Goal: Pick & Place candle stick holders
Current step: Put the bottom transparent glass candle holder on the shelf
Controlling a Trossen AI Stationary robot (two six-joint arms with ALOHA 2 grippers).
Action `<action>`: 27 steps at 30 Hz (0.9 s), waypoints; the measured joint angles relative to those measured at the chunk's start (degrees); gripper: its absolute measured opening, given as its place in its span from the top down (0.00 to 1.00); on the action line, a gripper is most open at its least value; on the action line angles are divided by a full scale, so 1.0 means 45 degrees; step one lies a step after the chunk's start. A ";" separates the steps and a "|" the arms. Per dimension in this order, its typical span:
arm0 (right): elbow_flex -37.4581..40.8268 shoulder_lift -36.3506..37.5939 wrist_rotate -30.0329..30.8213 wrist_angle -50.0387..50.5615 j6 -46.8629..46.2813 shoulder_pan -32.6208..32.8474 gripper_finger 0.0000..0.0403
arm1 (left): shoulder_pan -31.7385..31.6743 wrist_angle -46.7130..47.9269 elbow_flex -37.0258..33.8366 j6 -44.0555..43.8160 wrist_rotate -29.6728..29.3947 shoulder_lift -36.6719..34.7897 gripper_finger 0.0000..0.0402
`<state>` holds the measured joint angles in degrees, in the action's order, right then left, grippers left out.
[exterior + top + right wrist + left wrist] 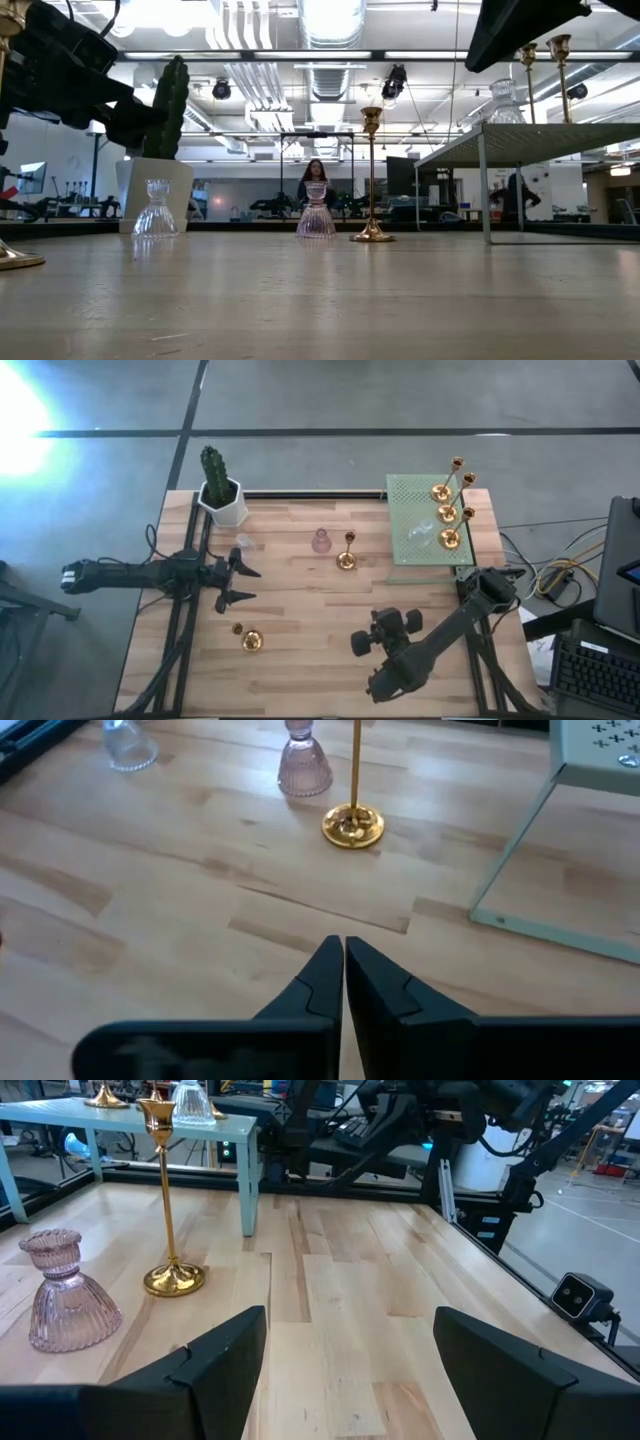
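A tall gold holder (346, 555) stands upright on its round base at mid-table, next to a pink glass holder (321, 542). A clear glass holder (243, 542) stands farther left. Another gold holder (248, 639) stands near the front left. Several gold holders (447, 513) and a clear glass one (420, 535) stand on a green rack (405, 495). My left gripper (242, 584) is open and empty at the left, level above the table, facing the pink holder (65, 1290) and the gold one (165, 1200). My right gripper (357, 643) is shut and empty at front centre, pointing at the gold holder's base (352, 825).
A white pot with a green cactus (220, 495) stands at the far left corner. The green rack stands on thin legs (520, 850) at the far right, with room under it. Bare wood lies between my two grippers.
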<state>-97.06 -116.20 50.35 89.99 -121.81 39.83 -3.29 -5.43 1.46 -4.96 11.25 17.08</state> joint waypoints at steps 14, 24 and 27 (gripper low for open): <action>0.0000 0.0000 0.0031 -0.0161 0.0819 0.0010 0.97 | 0.0000 -0.0010 -0.0002 -0.0002 0.0000 0.0000 0.27; 0.0785 0.1241 -0.0197 0.0004 0.0914 -0.0792 0.98 | 0.0000 -0.0015 -0.0002 0.0003 0.0000 -0.0005 0.27; 0.2168 0.2195 -0.0558 0.0016 -0.0153 -0.0798 0.98 | 0.0000 -0.0010 0.0000 -0.0002 0.0000 -0.0005 0.27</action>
<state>-87.30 -106.32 47.83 90.07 -122.50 36.24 -3.29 -5.48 1.46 -4.97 11.25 17.06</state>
